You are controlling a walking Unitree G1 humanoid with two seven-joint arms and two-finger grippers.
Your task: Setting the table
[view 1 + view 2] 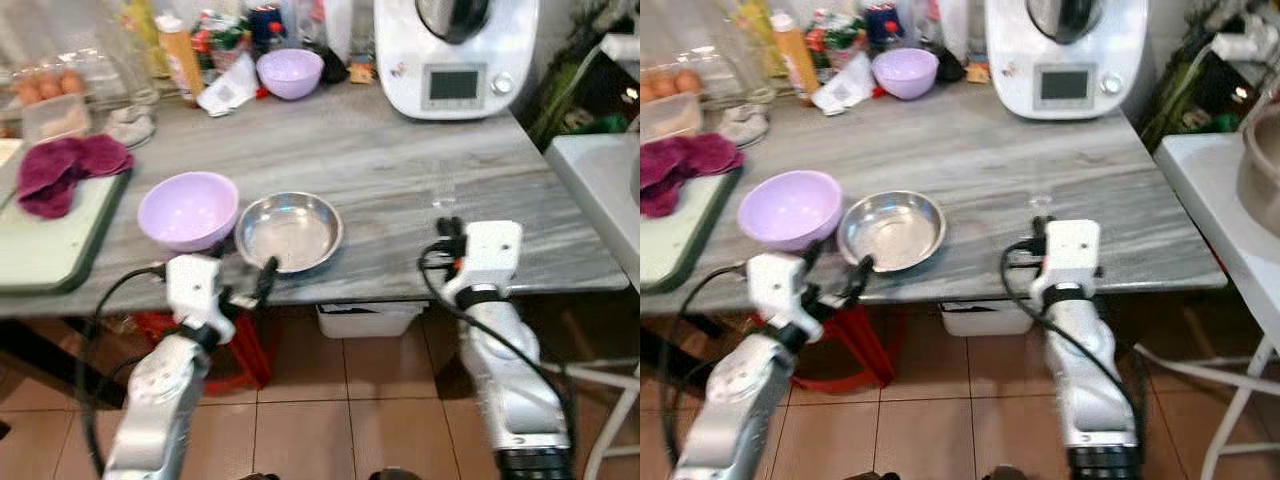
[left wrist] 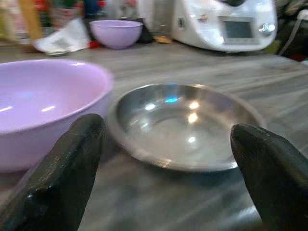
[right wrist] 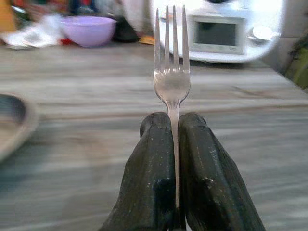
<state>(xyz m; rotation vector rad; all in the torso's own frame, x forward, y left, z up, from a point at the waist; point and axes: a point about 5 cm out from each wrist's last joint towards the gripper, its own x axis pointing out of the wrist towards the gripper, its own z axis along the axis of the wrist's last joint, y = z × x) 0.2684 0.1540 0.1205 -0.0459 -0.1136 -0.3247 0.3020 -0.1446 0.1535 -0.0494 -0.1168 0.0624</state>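
Clearly the right end effector (image 3: pixel 174 144), clamped on a fork (image 3: pixel 172 72) whose tines point up, has the steel plate (image 1: pixel 289 231) to its left (nearer the open left end effector (image 2: pixel 163 159)).

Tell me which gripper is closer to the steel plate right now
Left. The left gripper sits open at the near rim of the steel plate, fingers flanking it. The right gripper, shut on a fork, is off to the plate's right.
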